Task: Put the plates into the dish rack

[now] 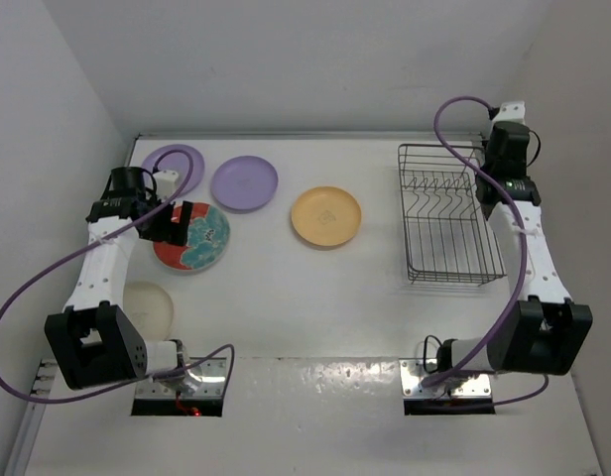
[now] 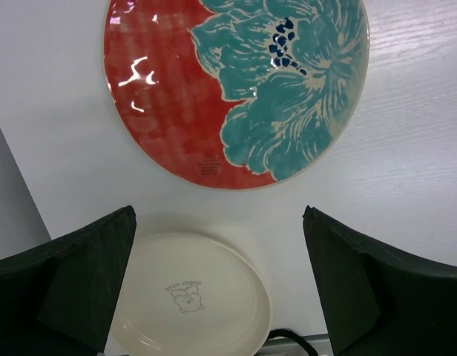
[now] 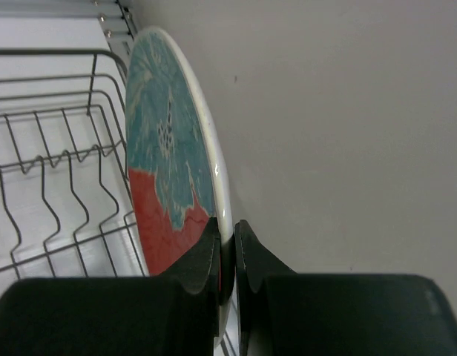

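My right gripper [image 3: 228,237] is shut on the rim of a red plate with a teal flower [image 3: 165,148]. It holds the plate upright on edge at the right side of the grey wire dish rack [image 3: 58,156]. In the top view that gripper [image 1: 506,149] is at the far right corner of the rack [image 1: 446,213], with its plate hidden under the wrist. My left gripper [image 2: 217,215] is open above the table, over the left side of a second red and teal plate [image 2: 236,89] lying flat. Two lilac plates [image 1: 244,182] [image 1: 173,159] and a yellow-orange plate [image 1: 326,216] lie flat.
A cream plate [image 2: 188,297] with a small bear print [image 1: 150,307] lies near the left arm's base. White walls close in the table on the left, back and right. Purple cables loop from both arms.
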Motion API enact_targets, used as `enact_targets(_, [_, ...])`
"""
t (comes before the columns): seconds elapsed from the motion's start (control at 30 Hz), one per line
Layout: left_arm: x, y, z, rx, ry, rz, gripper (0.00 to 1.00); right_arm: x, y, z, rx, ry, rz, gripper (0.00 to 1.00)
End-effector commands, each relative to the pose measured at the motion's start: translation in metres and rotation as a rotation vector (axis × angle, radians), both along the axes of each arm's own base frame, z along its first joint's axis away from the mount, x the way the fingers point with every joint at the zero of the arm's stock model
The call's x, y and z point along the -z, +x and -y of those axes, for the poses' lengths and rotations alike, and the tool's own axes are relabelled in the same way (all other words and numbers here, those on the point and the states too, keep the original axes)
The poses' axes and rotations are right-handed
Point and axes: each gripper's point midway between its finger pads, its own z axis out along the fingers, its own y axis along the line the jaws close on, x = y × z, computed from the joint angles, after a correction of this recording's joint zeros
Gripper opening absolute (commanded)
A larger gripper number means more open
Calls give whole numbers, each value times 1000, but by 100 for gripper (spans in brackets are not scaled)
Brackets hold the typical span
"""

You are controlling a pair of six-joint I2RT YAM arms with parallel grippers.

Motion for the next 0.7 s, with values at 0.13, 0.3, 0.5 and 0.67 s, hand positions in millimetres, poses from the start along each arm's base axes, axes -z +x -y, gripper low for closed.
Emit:
enact_targets(0.13, [-7,20,-3,1,-21,23,100,-55,17,23,35,-79,286,0])
enact_targets(0.3, [-2,23,-2,6,-33,7,100,-34,23,31,25,-66,275,0])
enact_targets(0.5, [1,26,-3,6,-35,-4,100,-21,40,26,-58,-79,275,0])
enact_targets(0.67, [1,26,-3,6,-35,-4,100,8,51,20,-109,-69,229,0])
